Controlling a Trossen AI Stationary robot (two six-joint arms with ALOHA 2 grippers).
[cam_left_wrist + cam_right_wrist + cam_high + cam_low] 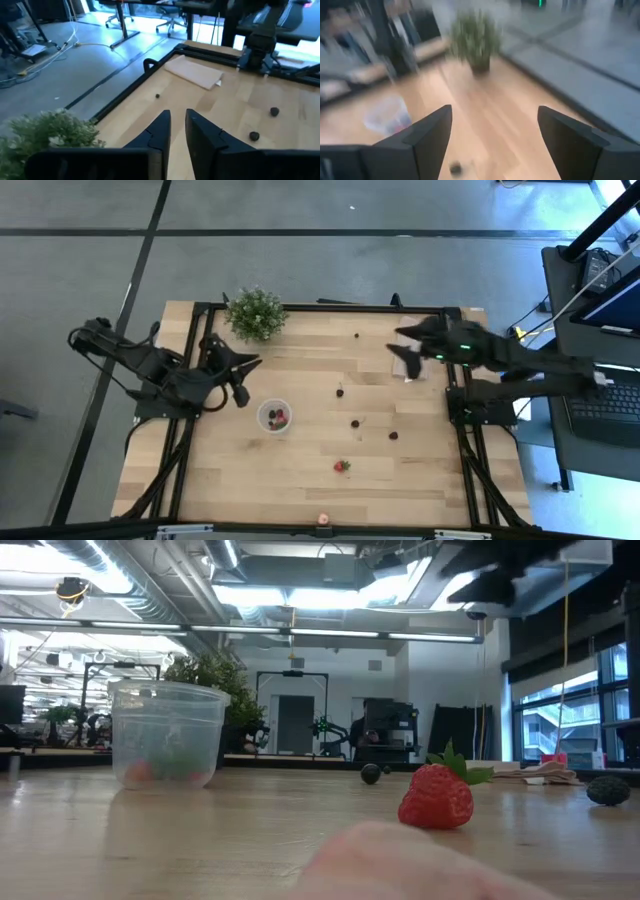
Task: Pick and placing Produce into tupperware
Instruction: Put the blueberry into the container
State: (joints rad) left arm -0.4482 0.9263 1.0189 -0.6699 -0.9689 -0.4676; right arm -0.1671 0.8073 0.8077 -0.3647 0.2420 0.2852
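Observation:
The tupperware (pixel 274 416) is a small translucent round cup standing upright on the table, with red fruit inside; it also shows in the low view (pixel 165 735). Loose produce lies on the wood: dark berries (pixel 340 392) (pixel 355 423) (pixel 393 435) (pixel 358 335) and a red strawberry (pixel 342 466) (pixel 437 797). My left gripper (pixel 256 362) (pixel 178 117) hovers left of the cup, beside the plant, with only a narrow gap between its fingers. My right gripper (pixel 397 342) (pixel 495 125) is wide open in the air over the table's far right part, holding nothing.
A bushy potted plant (pixel 256 313) stands at the far left edge. A flat beige sheet (pixel 412 363) lies below my right gripper. Another fruit (pixel 323 520) sits at the near edge, close to the low camera. Bare wood lies between the cup and the berries.

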